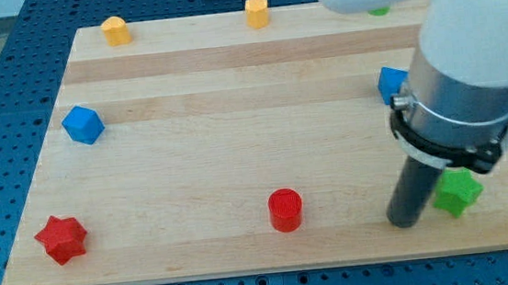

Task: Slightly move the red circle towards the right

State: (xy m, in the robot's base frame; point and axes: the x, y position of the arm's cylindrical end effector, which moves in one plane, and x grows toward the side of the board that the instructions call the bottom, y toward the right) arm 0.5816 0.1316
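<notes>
The red circle (286, 209) stands near the board's bottom edge, a little right of centre. My tip (404, 222) rests on the board well to the right of the red circle, apart from it, and just left of a green block (458, 193). The arm's white and grey body covers the view's upper right.
A red star (61, 239) sits at bottom left. A blue block (83, 125) is at left, another blue block (393, 82) is at right, partly hidden by the arm. Two yellow blocks (115, 31) (256, 12) and a partly hidden green block (378, 9) stand along the top edge.
</notes>
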